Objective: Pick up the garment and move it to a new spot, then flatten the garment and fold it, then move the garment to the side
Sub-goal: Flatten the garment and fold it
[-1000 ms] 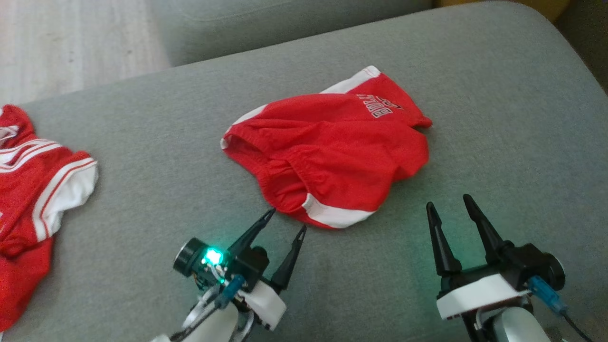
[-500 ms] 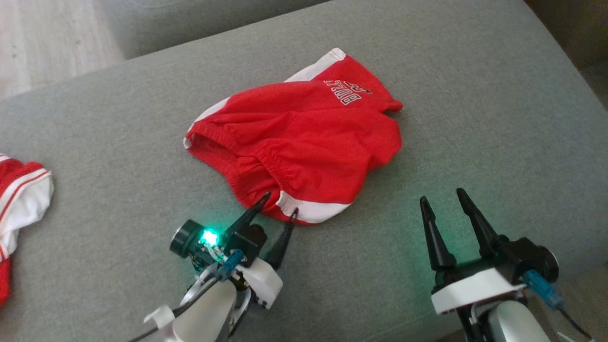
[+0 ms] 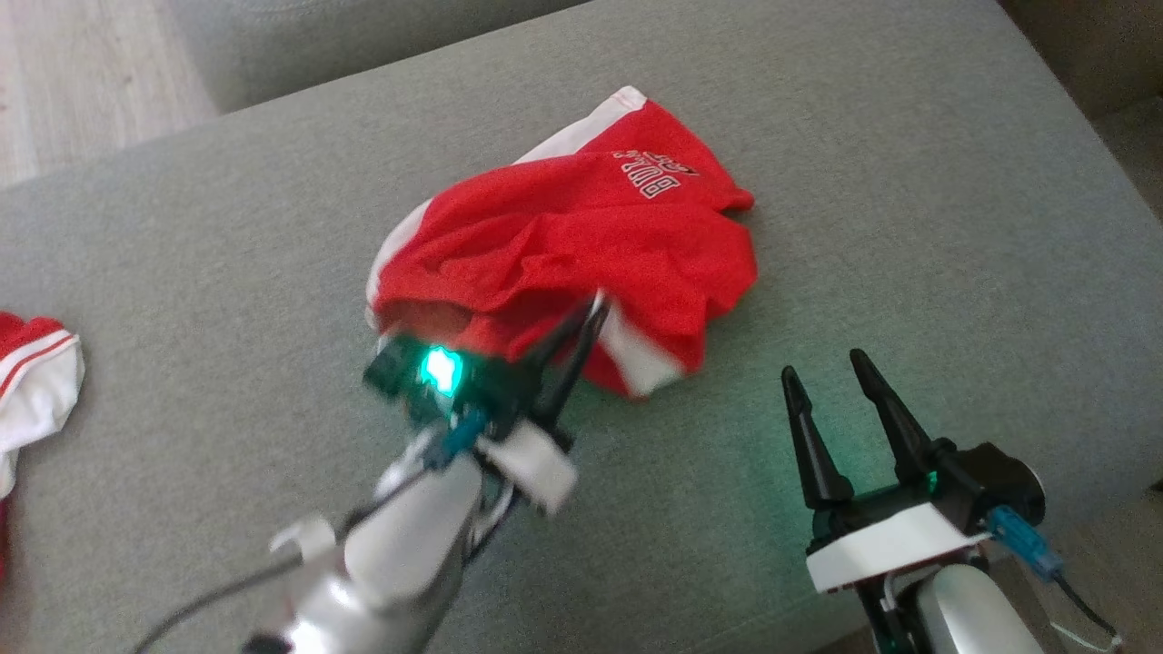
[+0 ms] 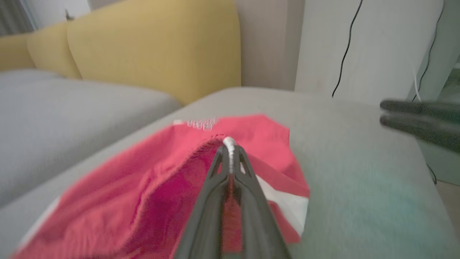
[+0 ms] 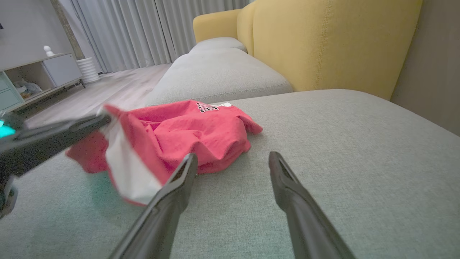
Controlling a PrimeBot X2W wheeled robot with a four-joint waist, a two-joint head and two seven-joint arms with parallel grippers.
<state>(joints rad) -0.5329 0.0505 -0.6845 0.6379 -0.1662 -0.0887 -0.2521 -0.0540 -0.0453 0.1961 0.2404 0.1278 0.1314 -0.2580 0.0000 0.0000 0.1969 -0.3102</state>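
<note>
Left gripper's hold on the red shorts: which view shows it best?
Left wrist view: the left gripper, shut, pinches the red shorts by a white edge, centre frame. The head and right wrist views show that pinch blurred.

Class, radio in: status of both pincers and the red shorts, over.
Left pincer shut on shorts, hem raised. Right pincer open, idle. Nothing in the way.

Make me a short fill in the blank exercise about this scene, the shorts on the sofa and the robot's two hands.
1. The left hand is shut on a white-trimmed edge of the ____ shorts.
2. The right hand holds nothing, its fingers ____.
3. The shorts lie on a ____ sofa cushion.
4. The backrest behind that cushion is ____.

Missing words: red; open; grey; yellow.
</note>
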